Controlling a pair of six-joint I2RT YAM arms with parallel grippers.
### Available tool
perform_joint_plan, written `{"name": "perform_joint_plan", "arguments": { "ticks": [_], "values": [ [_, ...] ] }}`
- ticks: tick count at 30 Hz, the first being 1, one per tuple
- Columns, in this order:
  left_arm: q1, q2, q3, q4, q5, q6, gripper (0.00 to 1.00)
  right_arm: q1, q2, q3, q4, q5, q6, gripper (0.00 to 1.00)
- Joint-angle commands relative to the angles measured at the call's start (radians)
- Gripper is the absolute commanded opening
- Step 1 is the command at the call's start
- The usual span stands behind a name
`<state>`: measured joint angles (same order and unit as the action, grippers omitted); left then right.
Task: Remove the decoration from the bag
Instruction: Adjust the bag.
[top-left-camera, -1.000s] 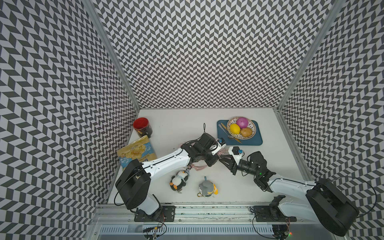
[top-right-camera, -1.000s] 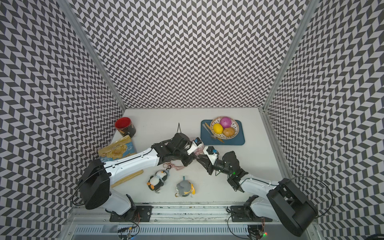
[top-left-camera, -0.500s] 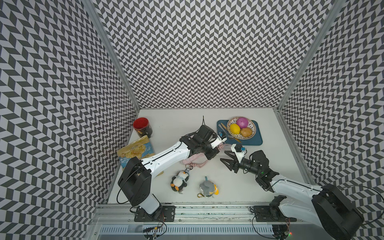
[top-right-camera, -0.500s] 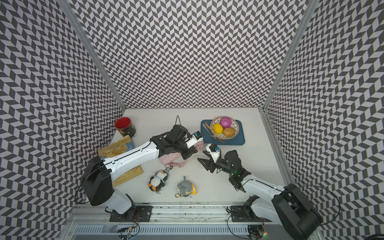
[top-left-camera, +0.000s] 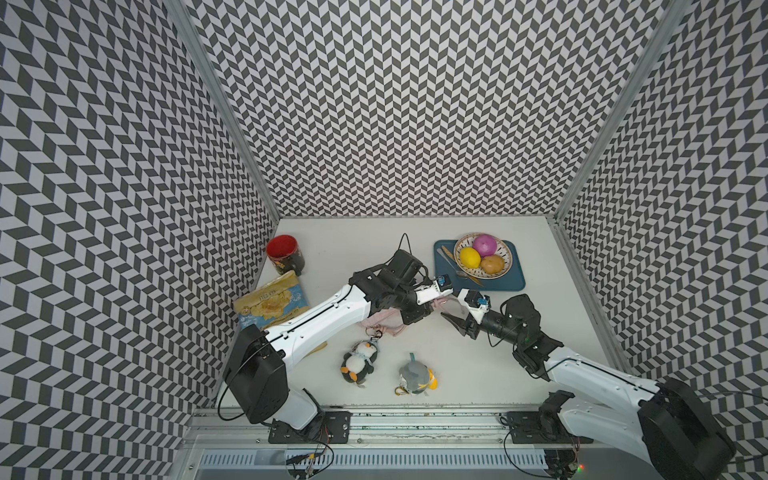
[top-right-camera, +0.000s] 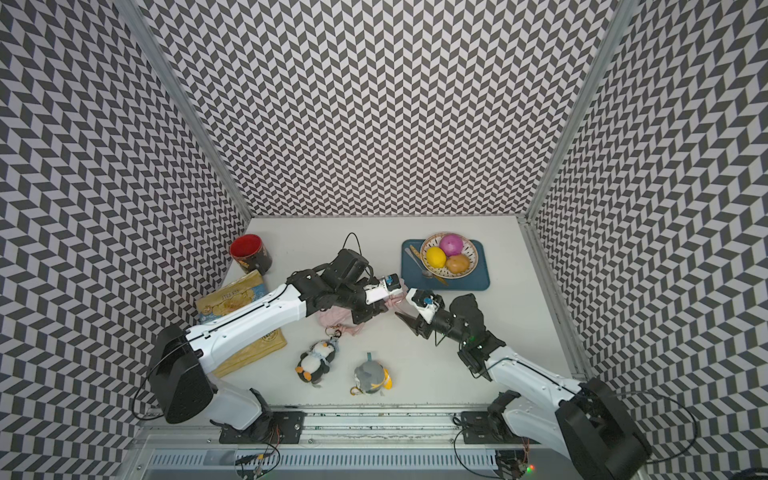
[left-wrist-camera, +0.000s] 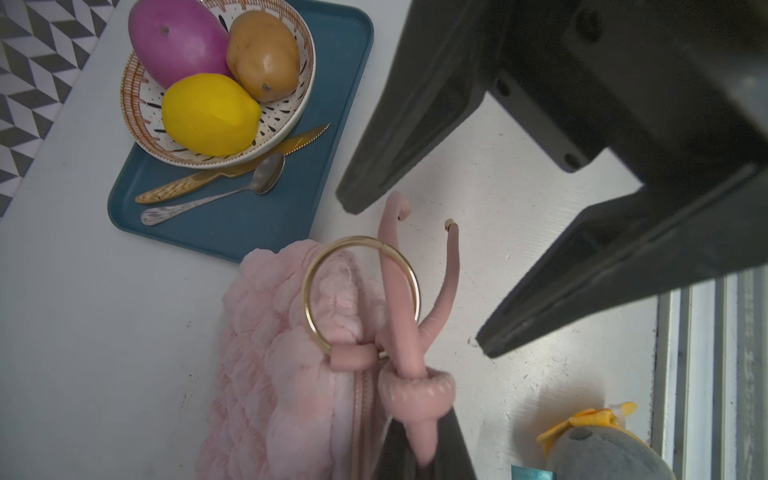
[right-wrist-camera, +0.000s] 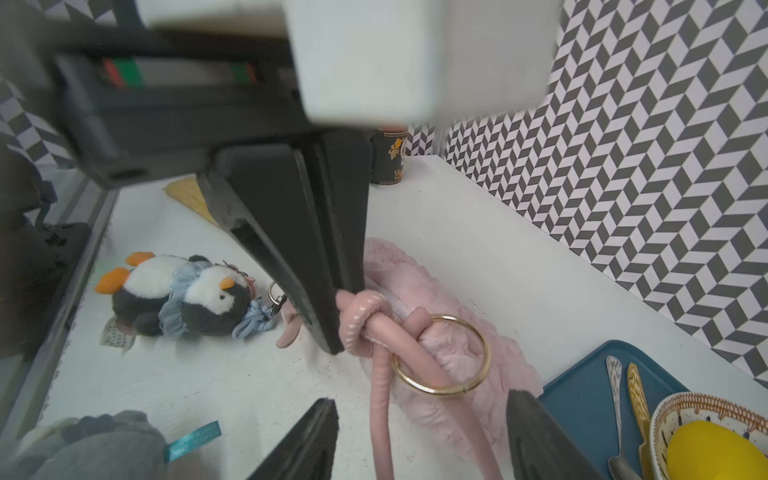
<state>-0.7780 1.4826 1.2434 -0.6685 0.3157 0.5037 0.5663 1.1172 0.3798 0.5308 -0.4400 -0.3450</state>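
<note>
Bag (left-wrist-camera: 266, 374): on bench, just beside tray (top-left-camera: 515, 282). Left gripper (right-wrist-camera: 340, 324) clamped on cord knot (right-wrist-camera: 363, 307); right gripper (left-wrist-camera: 417, 276) wide, empty. Grey plush (top-left-camera: 415, 376) lies detached; penguin (top-left-camera: 359, 365) apparently still clipped on, left to remove.

A white table (top-left-camera: 353, 237) is sitting inside black-and-white zigzag walls (top-left-camera: 395, 104). A red mug (top-left-camera: 284, 254) is standing at the table's far left edge, with a yellow-and-blue chips packet (top-left-camera: 272, 301) lying just in front of it. Across the table, a blue tray (top-left-camera: 509, 283) is carrying a patterned bowl (top-left-camera: 503, 249) holding a lemon (top-left-camera: 469, 257), a purple onion (top-left-camera: 485, 244) and a potato (top-left-camera: 493, 263). A knife (left-wrist-camera: 232, 170) and spoon (left-wrist-camera: 216, 199) are lying beside the bowl.
</note>
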Motion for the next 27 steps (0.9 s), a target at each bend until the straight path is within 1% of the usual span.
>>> {"name": "perform_joint_plan", "arguments": {
  "ticks": [1,2,5,7,8,9,10,12,13,14,15,18,22,23,25,27],
  "values": [
    [0.000,-0.067,-0.008,0.005,0.080,0.063,0.00,0.008,0.033,0.052,0.047,-0.073,-0.108,0.68],
    [-0.001,-0.072,-0.007,0.004,0.092,0.068,0.00,0.017,0.050,0.062,0.054,-0.088,-0.117,0.68],
    [-0.003,-0.085,-0.005,0.001,0.116,0.085,0.00,0.046,0.095,0.087,0.056,-0.078,-0.149,0.68],
    [-0.003,-0.093,-0.012,0.013,0.138,0.101,0.00,0.053,0.120,0.100,0.058,-0.078,-0.153,0.66],
    [-0.003,-0.096,-0.019,0.026,0.135,0.102,0.00,0.053,0.126,0.108,0.049,-0.087,-0.148,0.63],
    [-0.002,-0.097,-0.024,0.041,0.125,0.102,0.00,0.053,0.127,0.115,0.042,-0.091,-0.132,0.57],
    [-0.003,-0.095,-0.027,0.052,0.111,0.099,0.03,0.053,0.125,0.117,0.044,-0.095,-0.111,0.46],
    [-0.002,-0.092,-0.026,0.076,0.078,0.081,0.10,0.053,0.121,0.111,0.064,-0.109,-0.076,0.25],
    [-0.001,-0.090,-0.028,0.087,0.058,0.070,0.16,0.053,0.119,0.106,0.075,-0.103,-0.058,0.18],
    [-0.001,-0.091,-0.030,0.102,0.033,0.052,0.23,0.051,0.117,0.097,0.085,-0.096,-0.044,0.14],
    [0.000,-0.094,-0.033,0.114,0.004,0.034,0.31,0.047,0.114,0.086,0.101,-0.088,-0.027,0.13],
    [0.000,-0.105,-0.044,0.138,-0.109,-0.046,0.48,0.030,0.109,0.057,0.152,-0.084,0.037,0.08],
    [0.001,-0.144,-0.071,0.136,-0.200,-0.157,0.69,0.018,0.121,0.033,0.175,-0.080,0.111,0.07],
    [0.001,-0.162,-0.087,0.128,-0.244,-0.208,0.71,0.012,0.126,0.029,0.183,-0.082,0.140,0.07],
    [0.002,-0.184,-0.111,0.104,-0.278,-0.287,0.72,0.004,0.131,0.013,0.201,-0.092,0.171,0.07],
    [0.002,-0.206,-0.152,0.083,-0.341,-0.391,0.76,-0.009,0.132,-0.003,0.230,-0.090,0.206,0.06]
  ]
}}
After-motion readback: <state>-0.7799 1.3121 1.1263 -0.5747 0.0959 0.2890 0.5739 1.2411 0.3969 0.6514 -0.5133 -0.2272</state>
